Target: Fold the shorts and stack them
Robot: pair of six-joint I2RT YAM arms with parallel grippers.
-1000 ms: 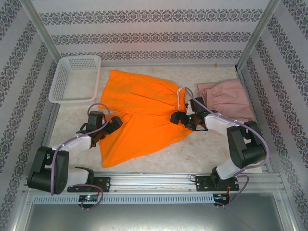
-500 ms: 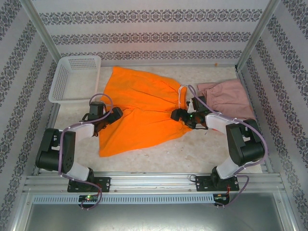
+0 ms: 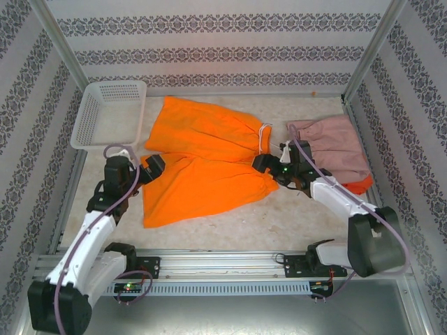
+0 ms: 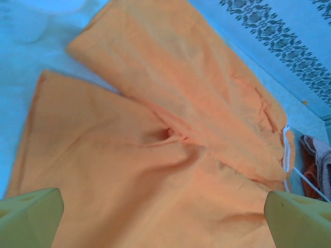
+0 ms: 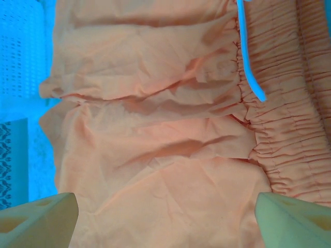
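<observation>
From above, the orange shorts (image 3: pixel 202 157) lie spread flat in the middle of the table (image 3: pixel 209 227), waist to the right and both legs running left. The pink shorts (image 3: pixel 335 146) sit folded at the right. A strip of red-orange shorts (image 3: pixel 357 185) peeks out from under their near edge. A white mesh basket (image 3: pixel 112 112) stands in the far left corner. The left gripper (image 3: pixel 150 167) hovers at the left hem of the near leg, jaws spread. The right gripper (image 3: pixel 262 163) is at the waist end, also spread, gripping nothing.

In the left wrist view, the left gripper (image 4: pixel 165 222) has its pale fingers (image 4: pixel 31 217) set wide apart over the orange shorts (image 4: pixel 155 129), with loose fabric below them and nothing pinched. The white drawstring (image 4: pixel 284 150) lies far right, near the pink shorts (image 4: pixel 321 157).

In the right wrist view, the right gripper (image 5: pixel 165 222) is likewise wide apart above the orange shorts (image 5: pixel 155 129). The gathered waistband (image 5: pixel 289 129) and drawstring (image 5: pixel 248 67) are on the right, and the basket (image 5: pixel 20 51) is upper left.
</observation>
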